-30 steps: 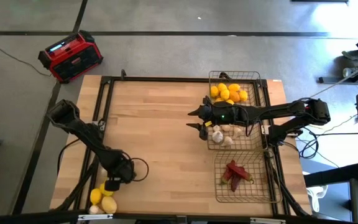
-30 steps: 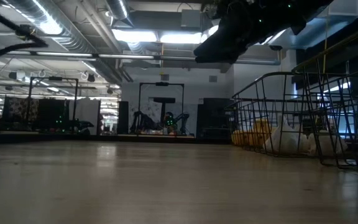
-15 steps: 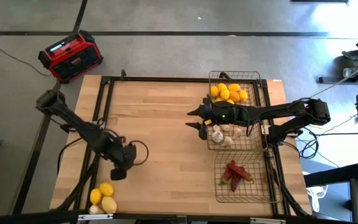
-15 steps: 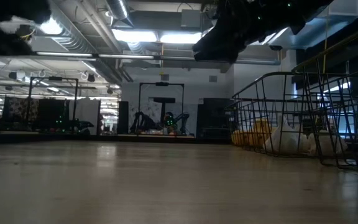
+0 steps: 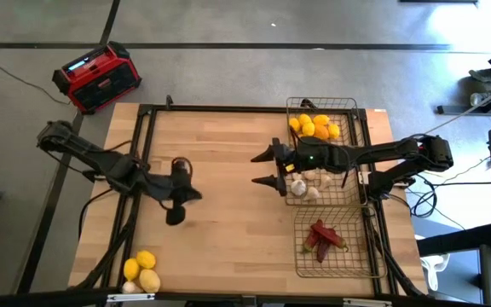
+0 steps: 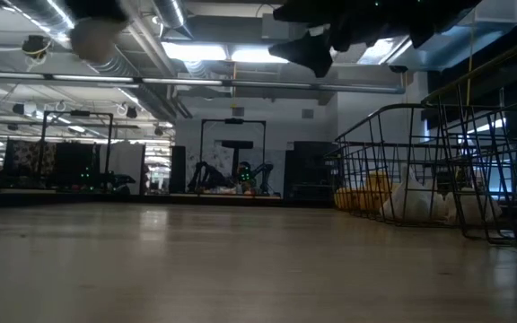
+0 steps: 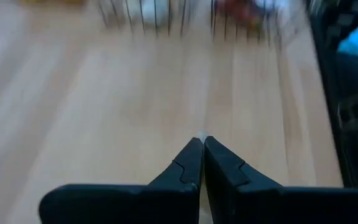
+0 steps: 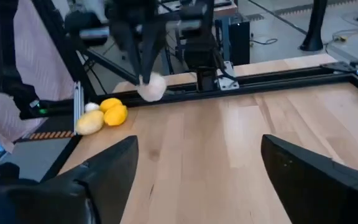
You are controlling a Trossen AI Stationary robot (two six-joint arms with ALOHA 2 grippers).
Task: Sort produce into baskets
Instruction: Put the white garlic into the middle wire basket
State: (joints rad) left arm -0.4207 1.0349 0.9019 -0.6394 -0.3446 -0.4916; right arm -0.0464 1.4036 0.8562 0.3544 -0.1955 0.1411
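Transport step: we see the left gripper [image 5: 177, 192], jaws pinched on a garlic bulb [image 8: 151, 86], raised above mid-table. The right gripper [image 5: 267, 169] hangs spread wide and empty at the garlic basket [image 5: 352, 198] edge. Lemons [image 5: 140, 269] remain at the near-left corner. Next, we judge, the bulb must cross to that middle basket.

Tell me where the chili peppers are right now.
In the high view, the chili peppers lie in the nearest basket on the table's right side, just below the basket holding garlic bulbs.
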